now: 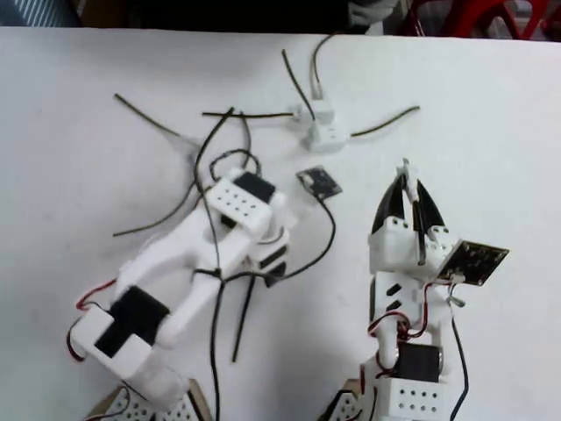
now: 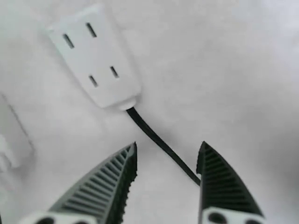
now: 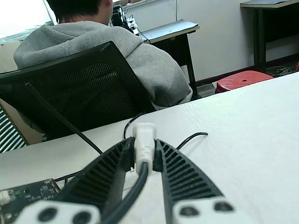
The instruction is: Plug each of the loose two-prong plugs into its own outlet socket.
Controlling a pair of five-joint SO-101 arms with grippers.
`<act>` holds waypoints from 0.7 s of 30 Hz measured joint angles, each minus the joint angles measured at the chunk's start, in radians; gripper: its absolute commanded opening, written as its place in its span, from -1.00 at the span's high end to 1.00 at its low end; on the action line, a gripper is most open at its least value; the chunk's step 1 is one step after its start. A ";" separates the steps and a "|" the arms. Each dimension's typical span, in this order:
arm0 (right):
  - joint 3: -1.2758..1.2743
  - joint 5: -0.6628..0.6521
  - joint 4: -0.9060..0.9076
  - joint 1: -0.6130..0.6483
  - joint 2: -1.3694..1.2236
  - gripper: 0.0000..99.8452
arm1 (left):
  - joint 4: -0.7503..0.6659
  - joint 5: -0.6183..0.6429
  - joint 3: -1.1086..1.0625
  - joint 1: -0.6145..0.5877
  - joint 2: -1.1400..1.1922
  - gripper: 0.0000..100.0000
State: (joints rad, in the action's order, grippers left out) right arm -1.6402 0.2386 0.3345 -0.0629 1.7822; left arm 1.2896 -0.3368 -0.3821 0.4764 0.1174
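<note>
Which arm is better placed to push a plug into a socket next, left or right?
Right, probably: the right gripper is shut on a small white plug with a black cord, while the left gripper hangs open and empty over the white plastic outlet block.

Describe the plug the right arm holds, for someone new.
On the white table, find the right gripper with black ribbed fingers. The white plug sits pinched at its tips, black cord trailing back. Unlike the slotted outlet socket by the left gripper, it is held.
</note>
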 measured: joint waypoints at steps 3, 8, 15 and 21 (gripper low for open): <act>0.000 0.000 0.000 0.000 0.000 0.97 | -0.081 -0.002 -0.084 -0.025 0.000 0.54; 0.000 0.000 0.000 0.002 0.000 0.97 | -0.210 -0.055 -0.170 -0.091 0.000 0.54; 0.000 0.000 0.000 0.002 0.000 0.97 | -0.233 -0.198 -0.170 -0.203 -0.002 0.55; 0.000 0.000 0.000 0.002 0.000 0.97 | -0.238 -0.404 -0.155 -0.279 -0.002 0.55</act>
State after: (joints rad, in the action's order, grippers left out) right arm -1.6402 0.2386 0.3345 -0.0614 1.7822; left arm 1.0518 -0.7403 -0.5370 0.1972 0.1158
